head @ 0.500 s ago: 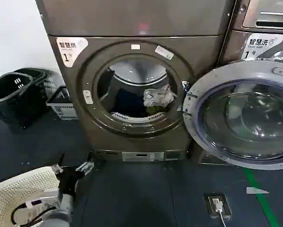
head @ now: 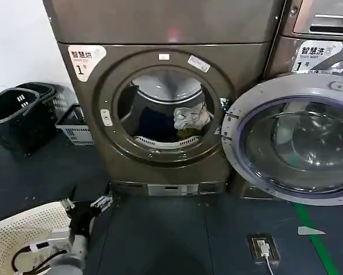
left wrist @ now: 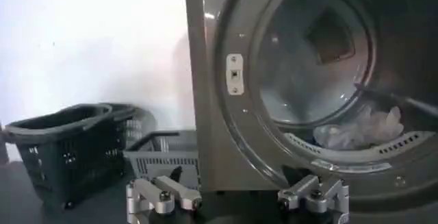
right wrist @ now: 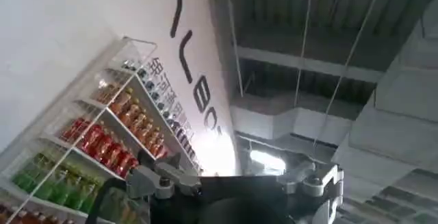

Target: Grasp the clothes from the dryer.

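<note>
- Head view: dryer (head: 160, 143), bronze-grey and marked "1", stands with its porthole uncovered and its round glass door (head: 294, 137) swung wide to the right. Clothes (head: 189, 119) lie inside the drum toward the right of the opening, a whitish-grey piece on top with olive-green beneath and dark fabric to the left. Left hand (head: 85, 204) hovers low above the dark floor, in front of and left of the machine, fingers spread and holding nothing, well apart from the drum. A white perforated basket (head: 16, 235) sits beside the arm; dark baskets (head: 16, 114) and a grey crate (head: 77, 126) stand by the wall at left.
- Left wrist view: left hand (left wrist: 236, 198) shows two metal fingers (left wrist: 161, 194) set wide apart and empty. Beyond them, dryer (left wrist: 287, 75) gapes open, and clothes (left wrist: 359, 131) rest as a pale heap on the drum's lower edge. Dark baskets (left wrist: 65, 146) stand against the white wall.
- Right wrist view: right hand (right wrist: 233, 181) points upward toward a ceiling and a wall shelf (right wrist: 102, 136) of bottled drinks, fingers parted, nothing between them.
</note>
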